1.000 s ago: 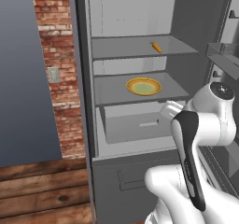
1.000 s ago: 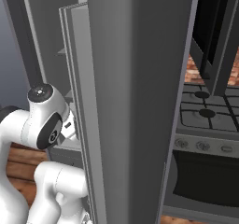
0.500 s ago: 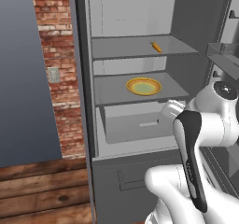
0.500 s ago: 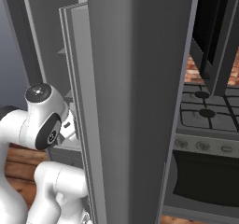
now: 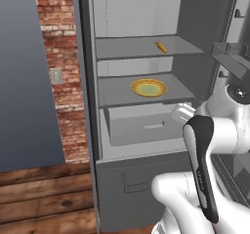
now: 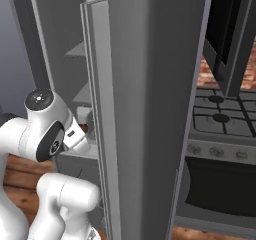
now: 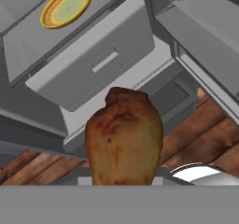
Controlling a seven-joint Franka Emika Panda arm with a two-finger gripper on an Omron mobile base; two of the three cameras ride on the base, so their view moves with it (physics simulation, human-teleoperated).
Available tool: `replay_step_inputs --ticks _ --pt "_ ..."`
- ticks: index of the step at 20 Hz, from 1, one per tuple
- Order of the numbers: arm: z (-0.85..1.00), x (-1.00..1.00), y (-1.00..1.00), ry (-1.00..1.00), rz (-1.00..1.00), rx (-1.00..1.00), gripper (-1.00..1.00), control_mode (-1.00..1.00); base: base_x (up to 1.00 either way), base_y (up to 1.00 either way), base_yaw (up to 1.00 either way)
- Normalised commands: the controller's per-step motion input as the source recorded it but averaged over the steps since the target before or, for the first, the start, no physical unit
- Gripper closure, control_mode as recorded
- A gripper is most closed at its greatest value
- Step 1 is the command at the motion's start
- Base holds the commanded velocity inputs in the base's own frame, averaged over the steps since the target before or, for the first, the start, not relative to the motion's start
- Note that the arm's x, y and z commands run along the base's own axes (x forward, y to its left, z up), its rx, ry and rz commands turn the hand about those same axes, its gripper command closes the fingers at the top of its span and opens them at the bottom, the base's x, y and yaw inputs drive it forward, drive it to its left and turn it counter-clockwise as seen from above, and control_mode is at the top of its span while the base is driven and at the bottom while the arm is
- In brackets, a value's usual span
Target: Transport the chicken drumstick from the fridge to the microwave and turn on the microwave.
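Drumstick transport is the step in hand: in the hand view the chicken drumstick (image 7: 124,136) stands right in front of the camera, rising from where the fingertips sit, so the gripper (image 7: 124,181) reads as clamped on it, though the fingers themselves are hidden behind the meat. Beyond the hand lies the open fridge (image 5: 141,28), with its pale drawer (image 7: 100,62) just past the drumstick and the yellow plate (image 7: 66,5) farther off on the shelf above it (bare, nothing on it). A small orange item (image 5: 160,47) sits one shelf higher. The meat appears clear of the fridge interior. The next move, as I judge it, calls for carrying the hand away from the fridge and round its door (image 6: 150,109) toward the stove (image 6: 225,119) side, keeping the grip firm.
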Motion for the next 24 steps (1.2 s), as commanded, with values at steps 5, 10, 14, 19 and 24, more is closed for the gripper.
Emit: replay_step_inputs --ticks 5,10,14,19,24 --pt "0.0 0.0 0.0 0.0 0.0 0.0 1.0 1.0 -0.37 0.18 0.0" --pt "0.0 0.0 0.0 0.0 0.0 0.0 1.0 1.0 -0.27 0.29 -0.01" --pt "0.0 0.0 0.0 0.0 0.0 0.0 1.0 1.0 -0.21 0.36 -0.03" --pt "0.0 0.0 0.0 0.0 0.0 0.0 1.0 1.0 -0.24 0.3 -0.05" --pt "0.0 0.0 0.0 0.0 0.0 0.0 1.0 1.0 -0.38 0.19 -0.09"
